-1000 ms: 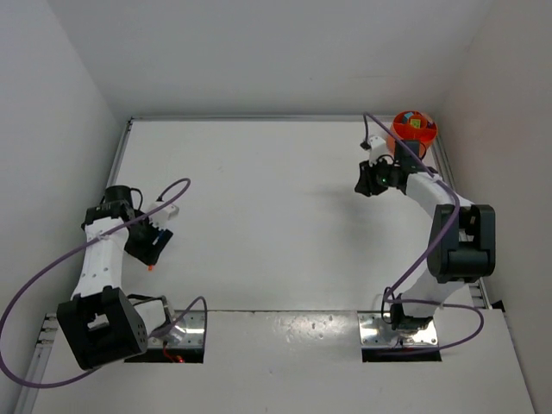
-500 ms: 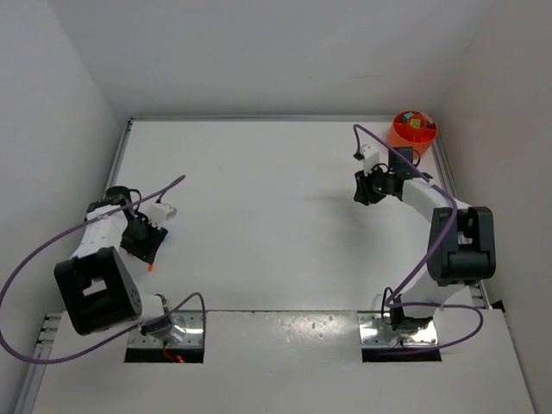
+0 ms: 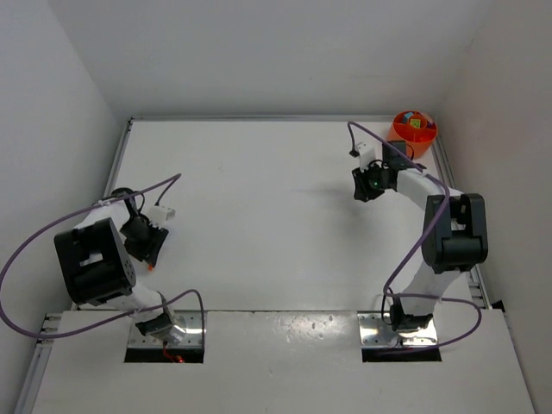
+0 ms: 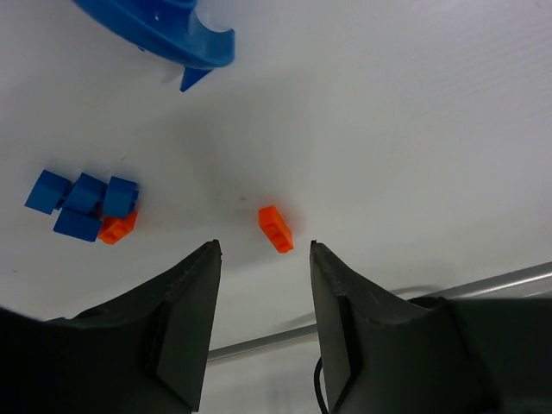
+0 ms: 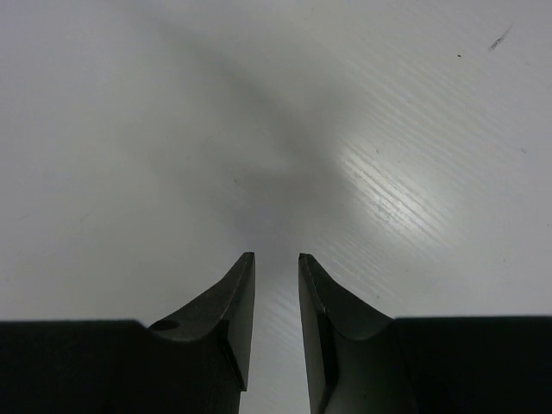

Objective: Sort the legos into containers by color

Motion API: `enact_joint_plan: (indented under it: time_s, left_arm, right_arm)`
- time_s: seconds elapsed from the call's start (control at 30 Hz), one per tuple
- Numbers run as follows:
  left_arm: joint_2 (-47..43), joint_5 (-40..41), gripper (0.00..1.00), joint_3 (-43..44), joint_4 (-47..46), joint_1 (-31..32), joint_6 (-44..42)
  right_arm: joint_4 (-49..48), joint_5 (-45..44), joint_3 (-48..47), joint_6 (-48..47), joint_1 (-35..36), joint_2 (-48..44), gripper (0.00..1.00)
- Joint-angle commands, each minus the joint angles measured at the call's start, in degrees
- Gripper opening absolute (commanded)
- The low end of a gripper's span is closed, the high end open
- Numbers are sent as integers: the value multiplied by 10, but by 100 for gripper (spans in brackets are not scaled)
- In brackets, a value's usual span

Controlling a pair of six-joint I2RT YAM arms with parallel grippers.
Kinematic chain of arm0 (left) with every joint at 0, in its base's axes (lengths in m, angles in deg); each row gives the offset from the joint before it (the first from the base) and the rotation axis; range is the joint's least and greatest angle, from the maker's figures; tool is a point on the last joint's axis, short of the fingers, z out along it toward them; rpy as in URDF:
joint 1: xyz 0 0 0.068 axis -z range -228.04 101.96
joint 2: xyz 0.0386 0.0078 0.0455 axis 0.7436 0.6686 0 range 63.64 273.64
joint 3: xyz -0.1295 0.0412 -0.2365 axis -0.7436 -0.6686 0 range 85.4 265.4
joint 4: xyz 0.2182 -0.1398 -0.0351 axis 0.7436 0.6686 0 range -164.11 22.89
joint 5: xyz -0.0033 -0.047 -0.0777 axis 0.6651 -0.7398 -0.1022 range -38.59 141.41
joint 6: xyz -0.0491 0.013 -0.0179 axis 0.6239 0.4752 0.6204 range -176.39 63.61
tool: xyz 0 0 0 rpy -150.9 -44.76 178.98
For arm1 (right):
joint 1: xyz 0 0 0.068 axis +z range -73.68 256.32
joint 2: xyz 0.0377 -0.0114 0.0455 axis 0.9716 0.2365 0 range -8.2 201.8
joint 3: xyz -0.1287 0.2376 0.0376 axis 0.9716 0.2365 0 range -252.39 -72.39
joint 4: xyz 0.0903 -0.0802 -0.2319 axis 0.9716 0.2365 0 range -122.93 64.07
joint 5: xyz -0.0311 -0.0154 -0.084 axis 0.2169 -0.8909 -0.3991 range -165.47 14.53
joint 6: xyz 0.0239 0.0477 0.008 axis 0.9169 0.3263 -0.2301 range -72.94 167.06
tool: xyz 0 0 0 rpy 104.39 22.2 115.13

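Observation:
A small orange lego (image 4: 276,228) lies on the white table just beyond the tips of my left gripper (image 4: 264,245), which is open with nothing between its fingers. In the top view that lego (image 3: 150,268) shows just below the left gripper (image 3: 148,257). Further left lie four blue legos (image 4: 82,203) bunched with another orange one (image 4: 116,228). The round orange container (image 3: 413,128) with coloured legos in it stands in the far right corner. My right gripper (image 5: 276,255) hangs over bare table with a narrow gap and holds nothing; it is left of and nearer than the container (image 3: 358,190).
A curved blue plastic rim (image 4: 164,30) shows at the top of the left wrist view, beyond the legos. A metal rail (image 4: 483,285) runs along the near table edge close to the left gripper. White walls enclose the table at the left, back and right.
The left arm's elbow has swung up and to the left while its gripper stayed over the orange lego and its jaws narrowed. The right gripper has come down slightly.

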Motion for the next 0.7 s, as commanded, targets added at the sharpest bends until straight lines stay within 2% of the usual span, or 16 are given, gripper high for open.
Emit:
enact_joint_plan:
  time_s: [0.0, 0.27, 0.37, 0.57, 0.67]
  left_arm:
    - [15, 17, 52, 14, -24, 7, 42]
    - [42, 41, 52, 19, -31, 19, 82]
    - [42, 46, 49, 19, -31, 19, 97]
    - [42, 64, 47, -5, -37, 19, 83]
    - [42, 59, 42, -5, -37, 19, 83]
  right_arm:
    - [2, -7, -33, -10, 5, 20, 27]
    - [7, -7, -58, -10, 5, 39, 27]
    - [7, -7, -53, -10, 5, 39, 27]
    - [7, -7, -53, -10, 5, 39, 27]
    - [7, -7, -53, -10, 5, 39, 27]
